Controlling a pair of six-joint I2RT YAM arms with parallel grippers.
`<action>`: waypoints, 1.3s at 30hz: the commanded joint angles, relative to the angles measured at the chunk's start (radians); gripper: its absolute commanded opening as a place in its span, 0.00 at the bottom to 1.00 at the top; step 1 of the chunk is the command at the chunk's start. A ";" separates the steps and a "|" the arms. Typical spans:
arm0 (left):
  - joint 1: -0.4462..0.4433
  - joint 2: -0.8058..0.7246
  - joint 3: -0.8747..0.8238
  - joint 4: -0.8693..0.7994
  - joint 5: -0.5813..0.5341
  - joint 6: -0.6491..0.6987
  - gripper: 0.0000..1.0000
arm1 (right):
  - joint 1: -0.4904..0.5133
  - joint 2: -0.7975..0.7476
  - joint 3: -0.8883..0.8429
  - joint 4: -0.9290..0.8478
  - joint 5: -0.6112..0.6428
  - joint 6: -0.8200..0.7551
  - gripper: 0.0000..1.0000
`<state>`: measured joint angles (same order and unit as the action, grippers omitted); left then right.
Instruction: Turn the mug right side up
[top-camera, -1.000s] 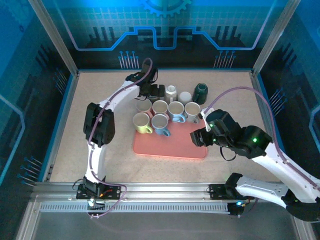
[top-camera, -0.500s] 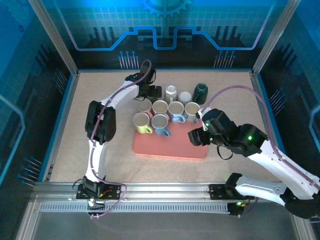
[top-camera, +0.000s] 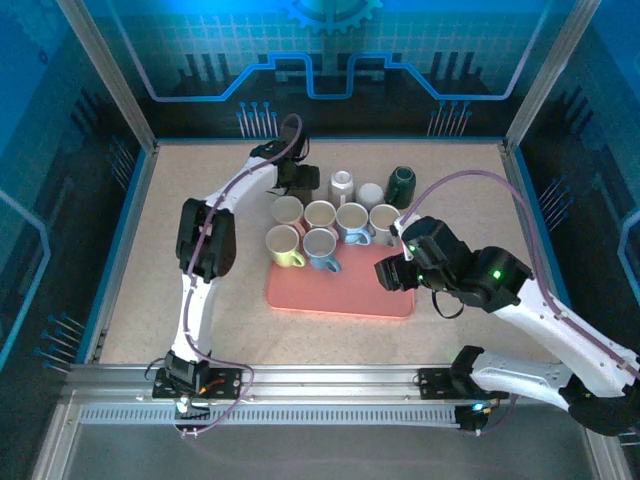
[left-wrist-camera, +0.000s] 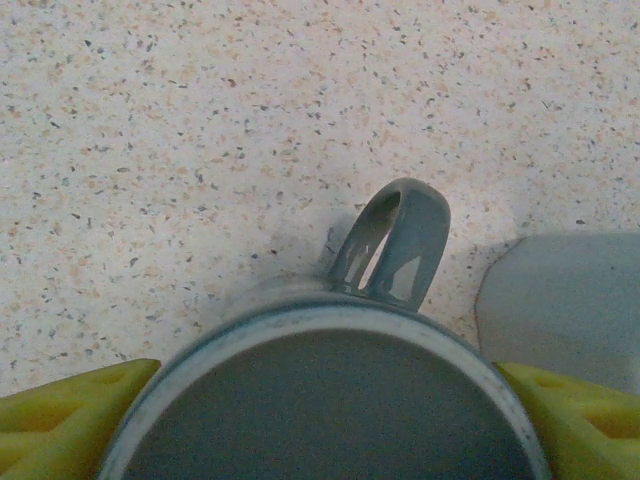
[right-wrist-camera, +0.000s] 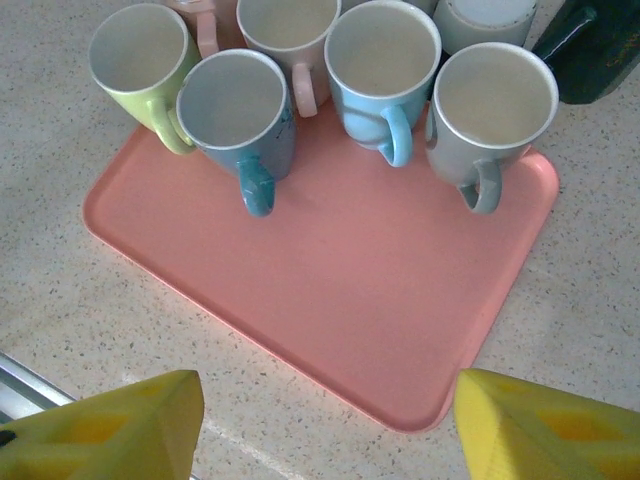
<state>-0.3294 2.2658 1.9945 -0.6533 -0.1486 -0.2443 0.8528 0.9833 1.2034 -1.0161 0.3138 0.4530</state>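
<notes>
Left claw (left-wrist-camera: 320, 430) straddles dark grey ceramic mug (left-wrist-camera: 330, 375) near worktop's far edge; grip cannot be told. Right claw (right-wrist-camera: 327, 425) spread, empty. Flip seemingly not begun.

Seen from above, the left gripper (top-camera: 300, 185), just behind the pink tray (top-camera: 340, 290), covers whatever sits between its jaws. Its wrist camera crops a grey mug (left-wrist-camera: 330, 410) at the lower edge. Whether the mug's mouth or base faces up is unclear, as is whether the yellow fingers (left-wrist-camera: 60, 410) touch it. A grey shape (left-wrist-camera: 565, 300) runs off the right edge. Behind the tray in the right wrist view, a pink-handled mug (right-wrist-camera: 285, 20), a white mug (right-wrist-camera: 485, 20) and a dark green mug (right-wrist-camera: 595, 50) are cut off.
</notes>
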 joint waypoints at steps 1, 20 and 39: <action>0.036 -0.061 0.024 -0.027 0.001 -0.012 0.51 | 0.012 0.002 0.018 0.019 0.001 -0.011 0.67; 0.052 -0.705 -0.195 0.135 0.287 -0.308 0.51 | -0.061 0.034 0.250 0.067 -0.076 -0.159 0.66; 0.078 -1.044 -0.603 0.445 1.065 -0.674 0.36 | -0.196 -0.004 0.315 0.267 -0.579 -0.448 0.66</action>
<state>-0.2581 1.2949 1.4033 -0.3573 0.7639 -0.8307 0.6662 0.9829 1.5364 -0.8268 -0.1860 0.1585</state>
